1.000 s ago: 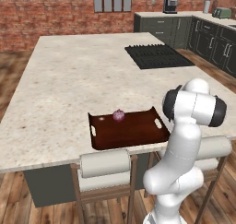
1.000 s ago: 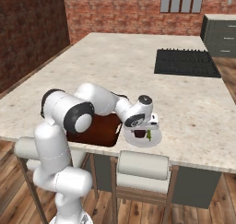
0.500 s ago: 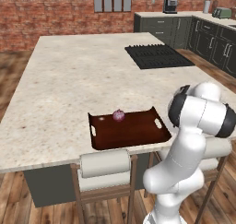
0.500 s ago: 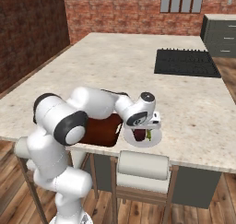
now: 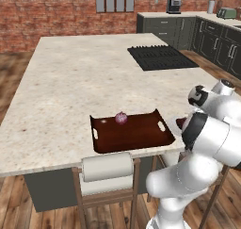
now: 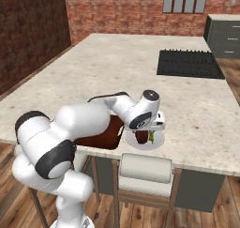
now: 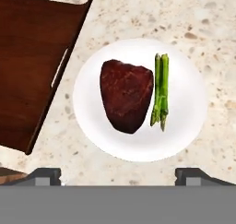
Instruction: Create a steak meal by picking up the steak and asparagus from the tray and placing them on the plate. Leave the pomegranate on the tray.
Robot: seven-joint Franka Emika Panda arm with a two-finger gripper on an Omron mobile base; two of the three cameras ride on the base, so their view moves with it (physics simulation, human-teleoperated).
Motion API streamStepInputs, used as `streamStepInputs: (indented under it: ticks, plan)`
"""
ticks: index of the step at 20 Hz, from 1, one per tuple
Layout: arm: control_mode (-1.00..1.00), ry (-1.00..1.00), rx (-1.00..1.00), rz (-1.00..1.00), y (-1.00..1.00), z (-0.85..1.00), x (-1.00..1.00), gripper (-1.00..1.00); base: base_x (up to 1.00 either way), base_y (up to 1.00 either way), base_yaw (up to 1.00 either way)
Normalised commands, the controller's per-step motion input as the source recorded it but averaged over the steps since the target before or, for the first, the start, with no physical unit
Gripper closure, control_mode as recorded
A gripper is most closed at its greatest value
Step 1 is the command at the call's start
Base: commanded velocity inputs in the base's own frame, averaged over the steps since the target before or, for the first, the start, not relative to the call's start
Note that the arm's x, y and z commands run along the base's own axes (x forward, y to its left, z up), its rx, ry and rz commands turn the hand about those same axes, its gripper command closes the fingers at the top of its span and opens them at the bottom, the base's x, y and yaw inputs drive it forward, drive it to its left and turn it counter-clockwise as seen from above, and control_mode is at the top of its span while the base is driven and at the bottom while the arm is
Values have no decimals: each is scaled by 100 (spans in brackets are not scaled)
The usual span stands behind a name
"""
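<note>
The white plate (image 7: 184, 109) sits on the counter just right of the tray (image 7: 27, 57). On it lie the dark maroon steak (image 7: 126, 95) and, close along its right side, the green asparagus (image 7: 160, 91). My gripper (image 7: 119, 174) hangs open above the plate's near edge and holds nothing. From the right base view the gripper (image 6: 148, 129) hovers over the plate (image 6: 145, 146), steak (image 6: 140, 136) and asparagus (image 6: 151, 137). The pink-purple pomegranate (image 5: 121, 118) rests near the back rim of the dark red-brown tray (image 5: 141, 134).
A black cooktop (image 5: 157, 57) (image 6: 190, 64) is set into the counter far behind. Stool backs (image 5: 107, 167) (image 6: 144, 168) stand against the counter's near edge, below the tray and the plate. My arm passes to the right of the tray.
The jaws have spread wider above the plate, and the arm's elbow has swung round. Asparagus and pomegranate lie where they were; the steak has come down onto the plate.
</note>
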Motion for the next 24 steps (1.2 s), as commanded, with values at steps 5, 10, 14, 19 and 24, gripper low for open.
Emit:
streamStepInputs:
  ticks: [5,10,14,19,24]
  plan:
    - [-100,-15,-1,1,6,62,-68,-100,0,0,0]
    - [-100,-20,-3,2,14,69,-58,-100,0,0,0]
    - [-100,-23,-5,2,26,67,-48,-100,0,0,0]
    - [-100,-22,-9,1,46,60,-28,-100,0,0,0]
    - [-100,-23,-13,0,60,52,-18,-100,0,0,0]
